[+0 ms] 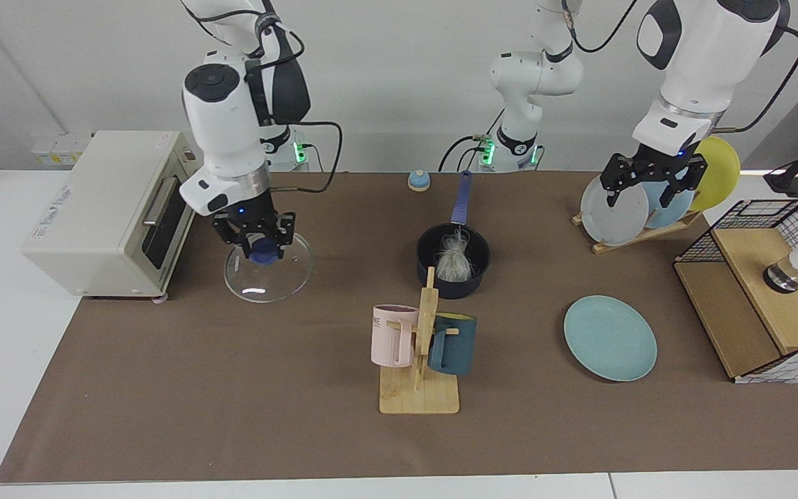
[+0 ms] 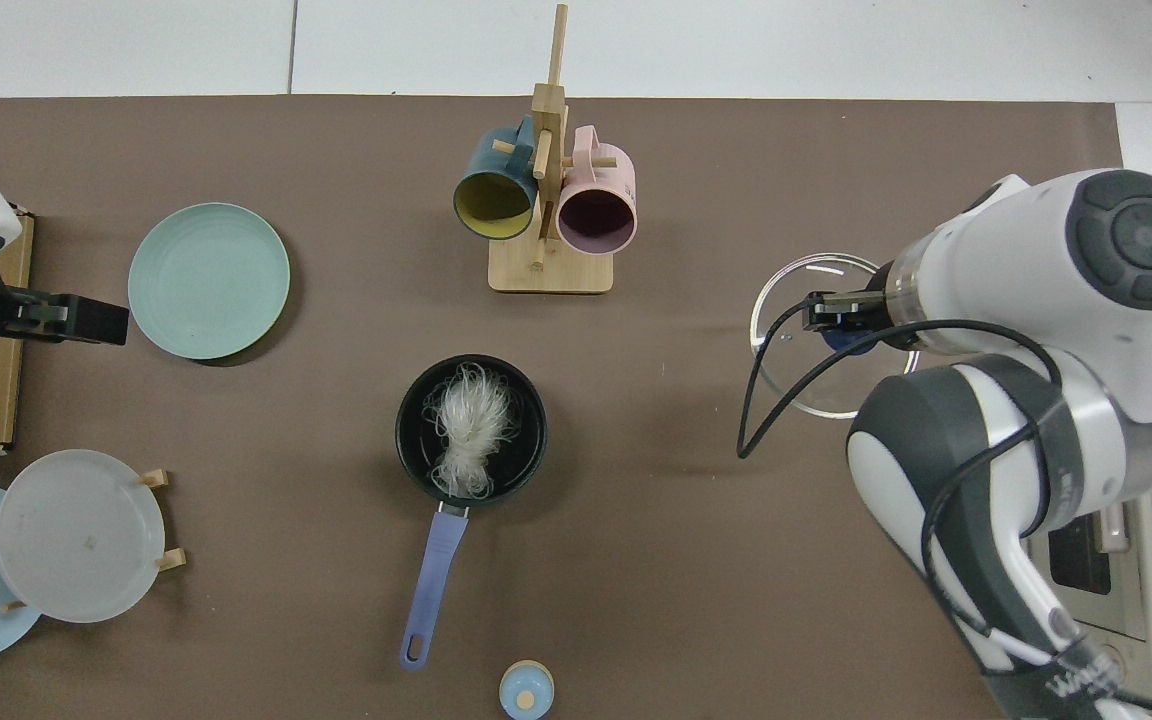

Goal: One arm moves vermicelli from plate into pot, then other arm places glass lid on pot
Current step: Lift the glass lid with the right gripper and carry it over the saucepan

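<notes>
The right arm reaches down from its base, wrist vertical, its end effector (image 1: 258, 238) pointing straight down with fingers clamped on a knob — raised above the desk. The left arm waits, held high and off to its own side, its end effector (image 1: 652, 181) pointing down — fingers spread apart, holding nothing.

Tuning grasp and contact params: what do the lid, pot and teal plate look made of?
Glass lid, held by the right gripper: clear glass, the mat shows through; thin metal-looking rim, blue knob probably plastic.
Pot: dark matte body, likely coated metal; blue handle looks plastic.
Plate: matte teal, no glare; plastic or ceramic, can't tell.
</notes>
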{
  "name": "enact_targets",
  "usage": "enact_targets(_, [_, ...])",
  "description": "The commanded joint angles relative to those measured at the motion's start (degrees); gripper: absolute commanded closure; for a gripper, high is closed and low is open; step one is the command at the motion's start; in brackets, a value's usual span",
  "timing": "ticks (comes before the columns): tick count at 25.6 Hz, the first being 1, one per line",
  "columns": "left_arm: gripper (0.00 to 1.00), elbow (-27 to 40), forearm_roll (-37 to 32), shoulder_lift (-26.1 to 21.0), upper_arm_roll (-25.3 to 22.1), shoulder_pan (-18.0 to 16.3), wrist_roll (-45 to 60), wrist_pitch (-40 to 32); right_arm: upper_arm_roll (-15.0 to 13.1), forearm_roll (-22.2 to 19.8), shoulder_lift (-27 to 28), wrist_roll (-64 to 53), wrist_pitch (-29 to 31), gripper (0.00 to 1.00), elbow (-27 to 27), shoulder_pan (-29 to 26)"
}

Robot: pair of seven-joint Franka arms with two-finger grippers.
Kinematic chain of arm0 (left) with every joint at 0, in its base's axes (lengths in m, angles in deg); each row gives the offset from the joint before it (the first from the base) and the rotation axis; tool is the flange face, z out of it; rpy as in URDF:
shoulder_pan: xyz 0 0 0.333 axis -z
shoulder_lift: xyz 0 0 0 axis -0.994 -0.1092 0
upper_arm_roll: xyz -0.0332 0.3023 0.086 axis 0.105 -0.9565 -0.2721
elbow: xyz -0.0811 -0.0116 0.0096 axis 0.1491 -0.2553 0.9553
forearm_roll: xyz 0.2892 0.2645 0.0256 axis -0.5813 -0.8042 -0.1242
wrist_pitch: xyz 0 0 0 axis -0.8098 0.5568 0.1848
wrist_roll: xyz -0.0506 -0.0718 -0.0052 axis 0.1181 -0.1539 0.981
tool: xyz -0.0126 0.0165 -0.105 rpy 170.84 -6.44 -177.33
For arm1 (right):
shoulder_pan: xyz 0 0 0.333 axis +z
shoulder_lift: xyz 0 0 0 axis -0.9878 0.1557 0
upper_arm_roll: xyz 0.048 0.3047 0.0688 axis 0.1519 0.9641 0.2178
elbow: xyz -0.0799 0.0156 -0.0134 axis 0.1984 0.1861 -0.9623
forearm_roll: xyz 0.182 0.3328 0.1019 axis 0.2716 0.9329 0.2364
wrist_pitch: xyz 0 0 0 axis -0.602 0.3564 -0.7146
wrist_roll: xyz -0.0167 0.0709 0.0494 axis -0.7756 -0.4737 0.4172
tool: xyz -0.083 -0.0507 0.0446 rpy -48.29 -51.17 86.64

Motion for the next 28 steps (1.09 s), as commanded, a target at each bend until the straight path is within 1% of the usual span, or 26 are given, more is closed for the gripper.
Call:
enact_targets(1, [0.0, -2.38, 2.45, -1.56, -1.93, 1.21, -0.06, -0.87, 8.52, -2.28, -2.1, 12.31, -1.08, 1.0, -1.89, -1.37])
enact_targets(4, [0.0, -2.38, 2.45, -1.38, -1.93, 1.21, -0.05, -0.52, 13.62, -2.29, -2.1, 17.5, -3.19, 1.0, -1.72, -2.69])
enact_targets(8, [0.0, -2.12, 2.45, -1.2, -1.93, 1.12, 0.03, 0.71, 18.46, -2.29, -1.58, 24.62, -3.46, 1.0, -1.02, -2.6])
enact_targets(12, [0.0, -1.86, 2.63, -1.12, -2.02, 0.94, 0.03, 1.42, 26.01, -2.46, 0.0, 33.67, -2.32, 1.0, 0.13, -2.95])
enact_targets(14, [0.0, -1.77, 3.24, -1.12, -2.02, 0.68, -0.14, 1.51, 29.36, -4.03, 1.49, 38.24, -1.7, 1.0, 0.22, -2.6])
enact_targets(17, [0.0, -1.68, 3.68, -1.12, -1.93, 0.59, -0.49, 1.68, 33.57, -10.7, 5.18, 44.3, -0.3, 1.0, 1.17, -2.43])
enact_targets(20, [0.0, -1.59, 3.68, -0.94, -1.67, 0.24, -0.58, 1.68, 38.15, -16.33, 12.72, 50.98, -2.3, 1.0, 7.66, -1.9])
enact_targets(22, [0.0, -1.68, 3.68, -0.94, -1.23, 0.33, 0.03, 1.33, 41.05, -22.47, 18.78, 55.64, -5.99, 1.0, 13.28, -0.68])
enact_targets(24, [0.0, -1.68, 3.68, -0.94, -1.14, 0.24, 0.03, 0.98, 43.68, -30.11, 25.38, 58.29, -9.94, 1.0, 19.26, 1.17])
enact_targets(25, [0.0, -1.68, 3.68, -0.94, -1.05, 0.24, 0.03, 0.98, 45.26, -33.02, 28.28, 59.0, -11.61, 1.0, 21.9, 1.87])
enact_targets(26, [0.0, -1.68, 3.68, -0.94, -1.05, 0.24, -0.05, 0.98, 46.93, -35.74, 31.09, 59.52, -12.85, 1.0, 24.36, 2.66])
enact_targets(28, [0.0, -1.68, 3.68, -0.94, -1.05, 0.24, -0.06, 0.98, 48.61, -39.53, 34.45, 60.23, -13.65, 1.0, 26.92, 3.63])
